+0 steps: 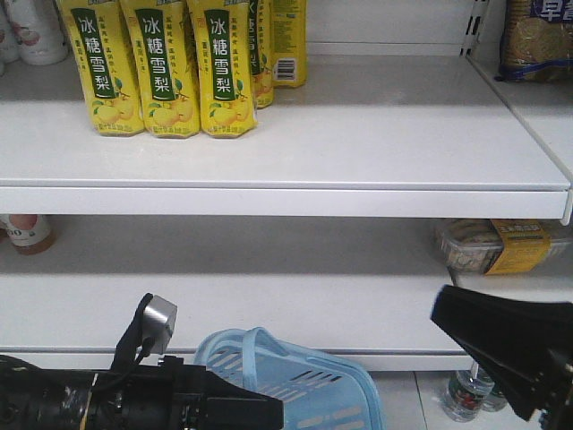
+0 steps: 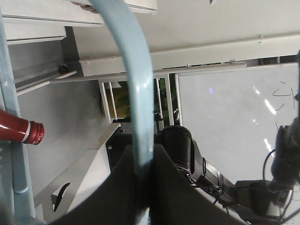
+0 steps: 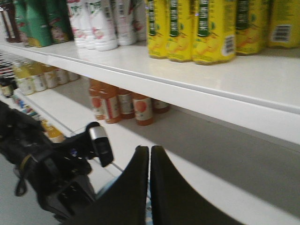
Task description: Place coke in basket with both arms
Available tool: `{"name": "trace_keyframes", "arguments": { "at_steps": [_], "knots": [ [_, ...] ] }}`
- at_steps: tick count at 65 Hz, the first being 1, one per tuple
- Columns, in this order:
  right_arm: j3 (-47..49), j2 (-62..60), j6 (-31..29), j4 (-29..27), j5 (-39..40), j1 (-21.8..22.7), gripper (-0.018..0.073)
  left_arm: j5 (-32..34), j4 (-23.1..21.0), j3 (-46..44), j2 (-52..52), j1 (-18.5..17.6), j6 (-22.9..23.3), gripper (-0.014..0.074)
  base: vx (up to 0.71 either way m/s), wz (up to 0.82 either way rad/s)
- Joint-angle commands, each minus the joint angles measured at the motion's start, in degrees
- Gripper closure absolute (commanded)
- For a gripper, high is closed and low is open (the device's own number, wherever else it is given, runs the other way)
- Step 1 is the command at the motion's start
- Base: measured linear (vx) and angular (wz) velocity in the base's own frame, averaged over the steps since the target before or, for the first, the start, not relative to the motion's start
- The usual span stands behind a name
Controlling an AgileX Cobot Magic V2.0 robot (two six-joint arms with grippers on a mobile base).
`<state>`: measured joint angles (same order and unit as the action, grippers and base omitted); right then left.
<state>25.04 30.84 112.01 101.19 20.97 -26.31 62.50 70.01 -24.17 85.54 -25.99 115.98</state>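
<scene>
Below, left tool [image 2: 143, 165] clamps basket handle [image 2: 136, 70]; right tool [image 3: 149, 157] clenched near shelf edge [image 1: 376, 360]

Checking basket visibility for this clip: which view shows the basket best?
Exterior front-facing: the basket shows its slotted walls and a handle. Left wrist shows its handle loop, clamped in the left gripper, and part of its side. Right wrist shows barely a blue sliver.

White store shelves [image 1: 358, 134] spanned the scene, the upper one holding yellow bottles [image 1: 166, 72]. Pale floor tiles [image 1: 398, 403] showed below. Bright light glared off a whiteboard [image 2: 225, 126].
</scene>
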Motion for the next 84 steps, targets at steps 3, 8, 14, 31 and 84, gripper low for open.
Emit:
{"name": "trace_keyframes", "arguments": {
  "at_steps": [3, 8, 14, 31, 84],
  "knots": [
    [-6.2, -7.1, -0.9, 0.7, -11.0, -0.1, 0.0564, 16.4, -4.6, -1.5, -2.1, -0.3, -0.3, 0.0603, 0.00, 0.00],
    [-9.5, -10.9, -0.9, 0.5, -15.6, -0.1, 0.0564, 16.4, -4.6, -1.5, -2.1, -0.3, -0.3, 0.0603, 0.00, 0.00],
    [-12.9, -14.6, -0.7, 0.5, -18.6, -0.1, 0.0564, 16.4, -4.6, -1.5, -2.1, -0.3, -0.3, 0.0603, 0.00, 0.00],
    [-16.5, -17.0, -0.4, 0.6, -18.7, -0.1, 0.0564, 16.4, -4.6, -1.5, -2.1, -0.3, -0.3, 0.0603, 0.00, 0.00],
    [-16.5, -17.1, -1.2, 0.6, -18.9, -0.1, 0.0564, 16.4, -5.3, -1.5, -2.1, -0.4, 0.3, 0.0603, 0.00, 0.00]
  ]
}}
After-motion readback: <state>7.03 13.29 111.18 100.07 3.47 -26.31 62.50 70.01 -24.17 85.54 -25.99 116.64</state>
